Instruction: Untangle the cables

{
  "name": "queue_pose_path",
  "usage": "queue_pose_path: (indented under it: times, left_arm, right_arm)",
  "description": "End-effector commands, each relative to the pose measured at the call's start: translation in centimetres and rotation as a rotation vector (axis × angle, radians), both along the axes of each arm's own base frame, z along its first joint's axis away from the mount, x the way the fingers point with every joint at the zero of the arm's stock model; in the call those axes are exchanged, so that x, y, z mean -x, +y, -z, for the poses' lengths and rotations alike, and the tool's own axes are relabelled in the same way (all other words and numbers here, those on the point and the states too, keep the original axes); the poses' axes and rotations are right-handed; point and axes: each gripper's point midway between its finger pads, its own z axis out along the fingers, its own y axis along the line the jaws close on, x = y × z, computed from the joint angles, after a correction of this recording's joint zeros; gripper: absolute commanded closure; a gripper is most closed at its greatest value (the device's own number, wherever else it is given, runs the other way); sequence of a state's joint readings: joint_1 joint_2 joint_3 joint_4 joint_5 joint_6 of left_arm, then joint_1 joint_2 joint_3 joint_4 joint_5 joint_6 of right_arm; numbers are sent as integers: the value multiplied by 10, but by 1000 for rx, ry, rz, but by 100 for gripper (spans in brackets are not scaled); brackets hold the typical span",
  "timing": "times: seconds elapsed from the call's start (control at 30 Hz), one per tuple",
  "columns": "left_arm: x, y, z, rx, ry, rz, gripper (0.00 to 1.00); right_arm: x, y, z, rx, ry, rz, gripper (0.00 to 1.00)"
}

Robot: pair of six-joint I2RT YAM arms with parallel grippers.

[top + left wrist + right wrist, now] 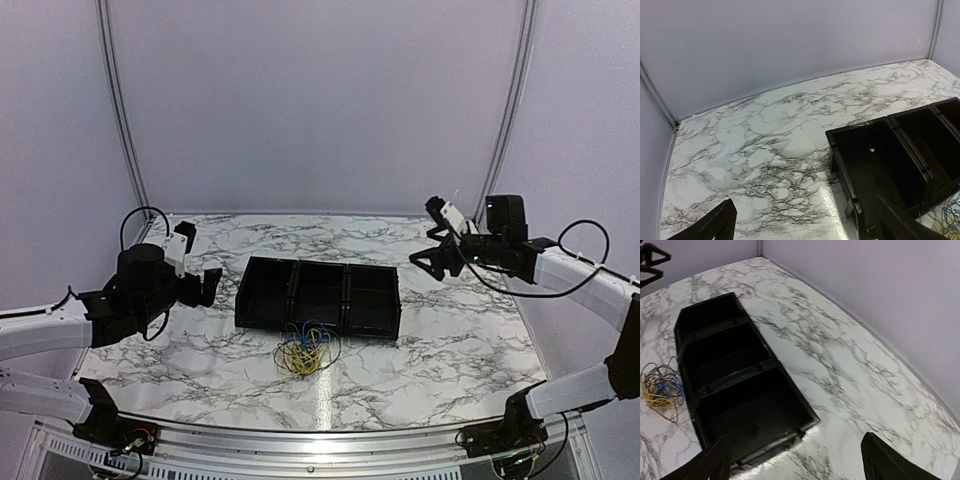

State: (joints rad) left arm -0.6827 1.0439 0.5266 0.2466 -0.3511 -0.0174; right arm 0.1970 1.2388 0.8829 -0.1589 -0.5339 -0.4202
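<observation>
The cables are a small tangle of thin yellow and blue wires lying on the marble table just in front of the black tray. They also show at the left edge of the right wrist view as cables, and at the bottom right corner of the left wrist view as cables. My left gripper hovers open at the tray's left end, with nothing between its fingers. My right gripper hangs open above the table to the right of the tray, also with nothing in it. Both stand well away from the tangle.
The tray has three compartments with nothing showing in them, seen as tray and tray. Pale walls enclose the table at the back and both sides. The metal rail runs along the near edge.
</observation>
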Motion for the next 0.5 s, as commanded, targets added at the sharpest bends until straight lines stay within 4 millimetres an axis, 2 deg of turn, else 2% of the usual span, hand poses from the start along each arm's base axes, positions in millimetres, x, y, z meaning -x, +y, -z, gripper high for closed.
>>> queue_pose_path:
  times: [0.0, 0.03, 0.07, 0.13, 0.2, 0.27, 0.33, 0.47]
  left_arm:
    - [-9, 47, 1, -51, -36, -297, 1]
    - [-9, 44, 6, -103, -18, -274, 1]
    - [-7, 27, 9, -146, 7, -162, 1]
    - [-9, 17, -1, -93, 28, -141, 1]
    - [-4, 1, -2, -55, 46, -51, 1]
    - [8, -22, -5, 2, 67, 86, 9]
    - [21, -42, -10, 100, 103, 191, 19]
    - [52, -77, -11, 240, 187, 384, 26]
  right_arm:
    - [36, 66, 14, 51, 31, -261, 13]
    - [45, 80, 18, 55, 42, -315, 15]
    - [56, 91, 22, 56, 56, -379, 16]
    - [75, 110, 28, 52, 84, -488, 26]
    - [85, 121, 36, 58, 119, -548, 35]
    - [92, 128, 47, 91, 137, -576, 42]
    - [98, 132, 58, 126, 135, -591, 44]
    - [109, 133, 74, 123, 147, -612, 45]
